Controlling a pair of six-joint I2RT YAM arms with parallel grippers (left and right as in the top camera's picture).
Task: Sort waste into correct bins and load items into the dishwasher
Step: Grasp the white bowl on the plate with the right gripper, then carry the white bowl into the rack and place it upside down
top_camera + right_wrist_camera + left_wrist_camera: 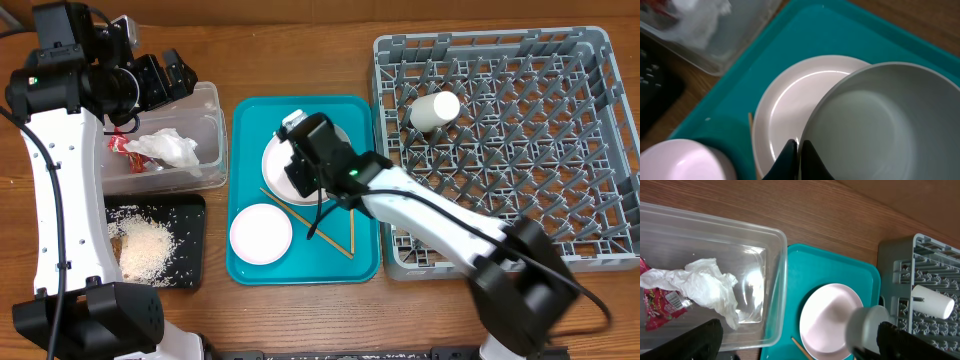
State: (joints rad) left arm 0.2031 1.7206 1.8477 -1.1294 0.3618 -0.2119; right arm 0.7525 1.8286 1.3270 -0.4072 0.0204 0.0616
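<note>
My right gripper (799,150) is shut on the near rim of the greyish-white bowl (875,120) and holds it over the pale pink plate (785,100) on the teal tray. In the overhead view the right gripper (310,155) hides most of that bowl. The small pink-white bowl (260,232) and the chopsticks (335,225) lie on the teal tray. My left gripper (165,75) is open and empty over the far end of the clear tub (212,120). The tub holds the tissue (705,287) and the red wrapper (660,305). The white cup (435,110) lies in the grey rack (600,150).
The black tray (190,245) at the front left holds rice grains and brown bits (140,245). The teal tray (365,250) sits between the bins and the rack. The right arm crosses the rack's front left corner.
</note>
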